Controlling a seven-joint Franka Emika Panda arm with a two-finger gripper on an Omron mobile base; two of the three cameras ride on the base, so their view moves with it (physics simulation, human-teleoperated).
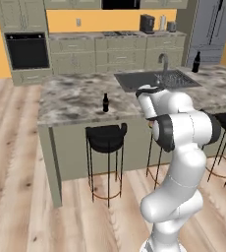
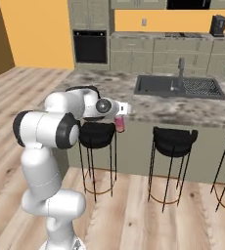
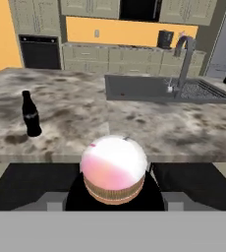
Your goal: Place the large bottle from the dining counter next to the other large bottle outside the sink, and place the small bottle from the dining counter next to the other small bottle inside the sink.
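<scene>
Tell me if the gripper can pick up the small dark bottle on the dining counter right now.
Probably not yet. The gripper is already closed around the large pink bottle, so its jaws are taken. The small dark bottle stands alone on the dining counter with nothing near it.

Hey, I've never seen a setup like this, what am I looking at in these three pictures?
A white robot arm on a rolling base, in a computer-drawn kitchen. Two pictures come from cameras behind it, left and right; the third looks out from its hand. Its pincer holds a pink bottle, seen end-on there. On the marble counter stands a small dark bottle; beyond are the sink and a tall dark bottle. Black stools stand below.
</scene>
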